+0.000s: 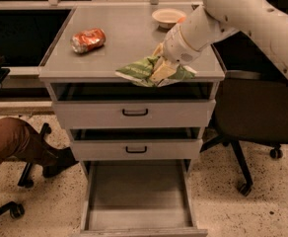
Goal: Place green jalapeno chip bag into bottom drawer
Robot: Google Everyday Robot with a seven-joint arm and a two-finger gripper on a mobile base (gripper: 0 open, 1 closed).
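Observation:
The green jalapeno chip bag (pixel 144 71) is a crumpled light-green foil bag held in the air at the cabinet top's front edge, above the drawers. My gripper (pixel 161 69) comes down from the upper right and is shut on the bag, its pale fingers (pixel 160 73) pinching the bag's middle. The bottom drawer (pixel 139 194) is pulled fully open below, a plain grey tray with nothing in it. It lies straight under the bag, well below it.
A crushed orange-red can (pixel 88 39) lies on the cabinet top (pixel 129 38) at left. A white bowl (pixel 167 17) stands at the back right. Two upper drawers with black handles (pixel 135 112) are slightly open. A person's leg (pixel 20 144) is at left, an office chair (pixel 255 112) at right.

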